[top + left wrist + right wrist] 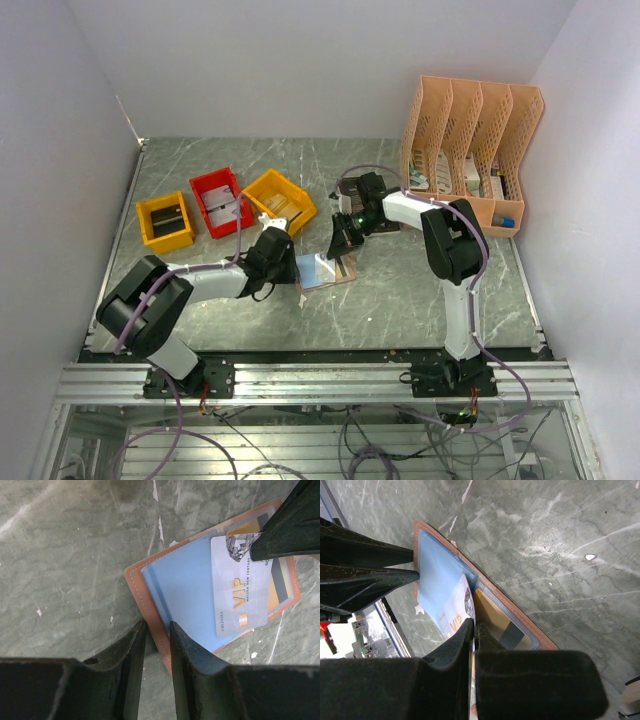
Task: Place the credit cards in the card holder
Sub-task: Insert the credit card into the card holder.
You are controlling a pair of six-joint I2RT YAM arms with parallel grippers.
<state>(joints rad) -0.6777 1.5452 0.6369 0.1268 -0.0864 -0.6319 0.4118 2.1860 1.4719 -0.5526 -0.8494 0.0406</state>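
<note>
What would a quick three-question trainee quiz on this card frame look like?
1. True or false: the right gripper is shut on the silver VIP card.
2. Pick one: what colour is the card that lies in the card holder, partly under the VIP card? A red, B orange-gold, C green.
3. Short answer: how many plastic bins show in the top view, and in which colours?

Key
1. True.
2. B, the orange-gold card.
3. Three: two yellow, one red.
</note>
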